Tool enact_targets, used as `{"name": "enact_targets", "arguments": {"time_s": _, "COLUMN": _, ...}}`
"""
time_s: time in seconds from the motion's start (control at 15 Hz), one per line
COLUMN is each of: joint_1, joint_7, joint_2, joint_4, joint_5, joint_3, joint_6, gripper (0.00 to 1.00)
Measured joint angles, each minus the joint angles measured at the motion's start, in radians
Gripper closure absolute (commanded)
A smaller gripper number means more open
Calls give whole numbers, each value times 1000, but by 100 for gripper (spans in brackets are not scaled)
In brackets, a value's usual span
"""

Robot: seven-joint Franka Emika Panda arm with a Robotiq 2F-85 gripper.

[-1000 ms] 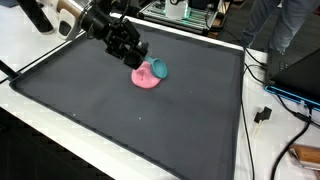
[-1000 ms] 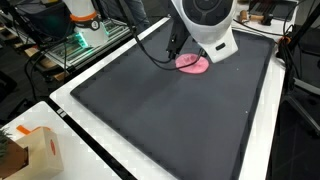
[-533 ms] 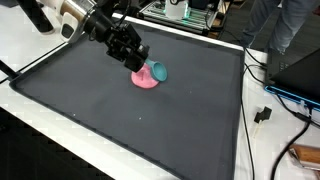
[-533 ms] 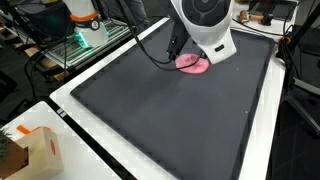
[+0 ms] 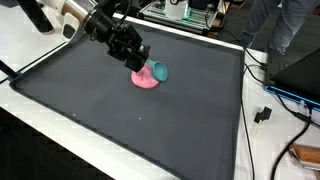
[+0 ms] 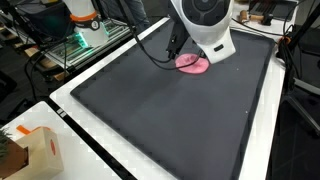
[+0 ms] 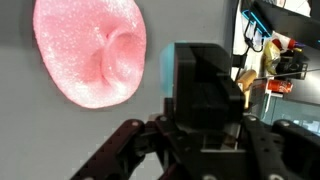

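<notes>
On the dark mat (image 5: 130, 125), near its edge on the robot's side, approx. mid-way along that edge: a pink disc (image 5: 144, 81) lying flat. A teal object (image 5: 159, 70) is held in the gripper, raised above the disc.

Gripper (image 5: 139, 64): black, raised over the disc, at the rim on the same side as the teal obj. Arm (image 5: 95, 22) comes in from the mat's far corner in an exterior view. The tips do not touch the disc.

Finger state: closed on the teal object; how far apart, cannot tell. In the wrist view the gripper body and linkages fill the lower centre.

Wrist view: pink disc fills the upper corner, glittery surface, w/ a raised hump off-centre. A thin teal sliver shows beside the black gripper body.

Surroundings: mat lies on a white table (image 5: 35, 45). Cardboard box (image 6: 30, 150) at the table's near corner, well apart from the disc. Cables (image 5: 268, 100) run off the mat's side edge.
</notes>
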Motion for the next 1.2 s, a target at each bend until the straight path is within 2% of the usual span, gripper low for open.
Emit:
{"name": "enact_targets", "arguments": {"time_s": 0.67, "joint_1": 8, "joint_7": 85, "joint_2": -59, "joint_4": -1, "joint_5": -34, "joint_3": -9, "joint_6": 24, "gripper": 75}}
{"name": "enact_targets", "arguments": {"time_s": 1.2, "joint_1": 35, "joint_7": 199, "joint_2": -151, "joint_4": -13, "joint_5": -173, "joint_3": -11, "joint_6": 71, "gripper": 75}}
